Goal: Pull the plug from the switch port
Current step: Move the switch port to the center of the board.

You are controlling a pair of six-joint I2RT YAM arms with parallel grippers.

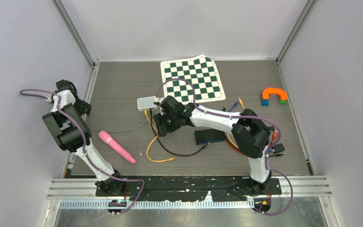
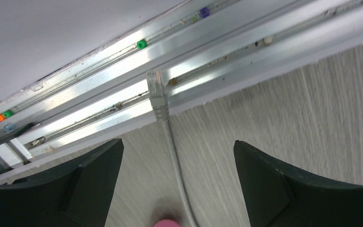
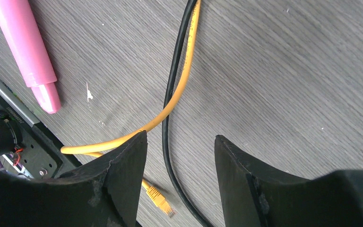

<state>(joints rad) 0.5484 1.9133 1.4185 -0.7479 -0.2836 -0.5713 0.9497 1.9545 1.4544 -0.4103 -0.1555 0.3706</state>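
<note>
The small white switch [image 1: 146, 102] lies mid-table, left of the checkered mat. A yellow cable [image 1: 147, 116] and a black cable [image 1: 179, 154] run from its near side; the plug at the port is too small to make out. My right gripper [image 1: 162, 126] hovers open just right of and in front of the switch. In the right wrist view its fingers [image 3: 180, 142] straddle the black cable [image 3: 170, 94] and yellow cable [image 3: 184, 75] from above, with the loose yellow plug [image 3: 159, 201] below. My left gripper [image 2: 178, 156] is open over a free grey plug [image 2: 157, 94].
A pink toy microphone lies front left. The checkered mat [image 1: 192, 79] is at the back, a black box [image 1: 210, 137] sits under the right arm, and orange, blue and green blocks [image 1: 274, 96] are at the right. An aluminium rail [image 2: 123, 90] borders the left edge.
</note>
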